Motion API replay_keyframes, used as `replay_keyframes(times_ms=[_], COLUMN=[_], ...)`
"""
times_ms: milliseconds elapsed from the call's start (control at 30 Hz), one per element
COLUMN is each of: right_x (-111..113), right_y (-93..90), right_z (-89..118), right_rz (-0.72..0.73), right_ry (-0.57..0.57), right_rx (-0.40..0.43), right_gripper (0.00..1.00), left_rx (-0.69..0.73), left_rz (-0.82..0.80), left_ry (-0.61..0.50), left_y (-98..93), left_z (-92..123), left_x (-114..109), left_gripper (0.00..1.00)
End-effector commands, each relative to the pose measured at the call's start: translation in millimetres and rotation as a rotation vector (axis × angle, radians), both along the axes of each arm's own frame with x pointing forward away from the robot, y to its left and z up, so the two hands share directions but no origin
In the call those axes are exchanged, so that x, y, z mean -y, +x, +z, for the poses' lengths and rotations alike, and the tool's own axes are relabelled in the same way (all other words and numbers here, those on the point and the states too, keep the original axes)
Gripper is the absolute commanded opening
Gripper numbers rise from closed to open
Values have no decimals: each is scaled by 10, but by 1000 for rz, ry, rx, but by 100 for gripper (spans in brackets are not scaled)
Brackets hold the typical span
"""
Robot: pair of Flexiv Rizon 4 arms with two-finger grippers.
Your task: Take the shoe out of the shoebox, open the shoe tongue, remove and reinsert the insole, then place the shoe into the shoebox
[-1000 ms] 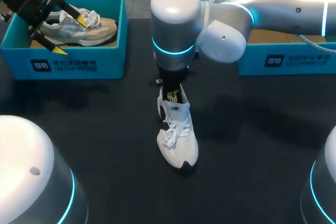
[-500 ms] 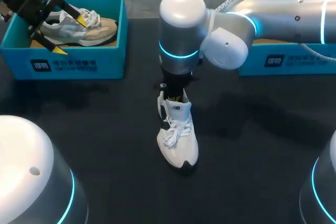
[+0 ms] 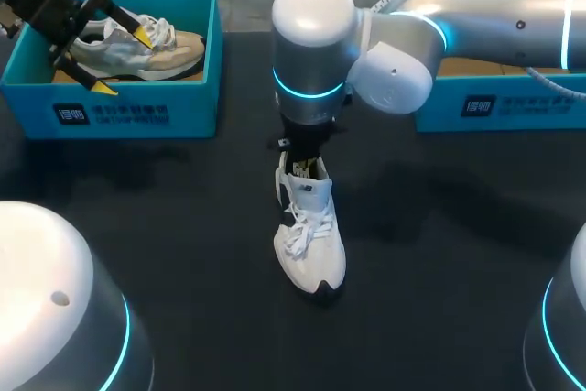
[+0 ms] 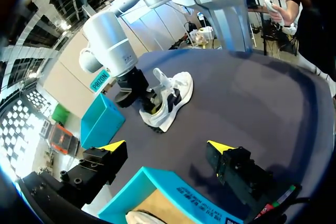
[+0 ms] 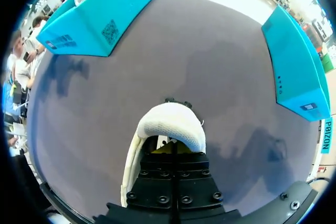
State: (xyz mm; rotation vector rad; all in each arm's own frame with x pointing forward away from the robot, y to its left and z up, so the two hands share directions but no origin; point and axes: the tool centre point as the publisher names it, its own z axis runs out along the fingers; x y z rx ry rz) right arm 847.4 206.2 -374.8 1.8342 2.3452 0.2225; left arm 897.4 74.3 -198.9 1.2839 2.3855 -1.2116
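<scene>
And there was the white shoe [image 3: 309, 231], out on the dark worktop [image 3: 439, 254] on its sole, laces slack. The right claw [image 3: 302, 160] was down in its heel opening, straight from above. That claw was shut, but whether it was clamped on the insole, I could not tell: the collar hid its business end.

Well away from the white shoe, beyond its heel on the robot's left, the left claw [image 3: 124, 61] hung with its yellow tips spread wide, gripping nothing, over a teal shoebox [image 3: 137, 112] that held a grey-and-tan shoe [image 3: 137, 50]. A second teal shoebox [image 3: 485, 103] sat off past the heel on the other side.

By my read, this was a light thing: soft, giving upper, firmer sole, nothing fragile. The insole should be thin, floppy foam, best pinched at its heel edge and peeled upward. The catch was that a shoe this light might ride up with it, so it probably wanted steadying at the heel collar or the sole's side. Those loose laces could snag.
</scene>
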Motion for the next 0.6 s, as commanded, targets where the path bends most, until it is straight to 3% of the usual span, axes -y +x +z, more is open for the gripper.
replay_keyframes(times_ms=[33,467,600], right_x=[-55,-143,-134], right_y=[78,-9,-54], right_z=[-100,-286,-236], right_rz=[1,-1,-13], right_ry=[3,11,2], right_rx=[1,-23,-25], right_gripper=[0,0,0], left_rx=[0,0,0], left_rz=[-2,-2,-2], left_ry=[3,3,3], left_y=[2,2,2], left_z=[4,4,4], left_x=[-3,-3,-3], left_gripper=[100,100,100])
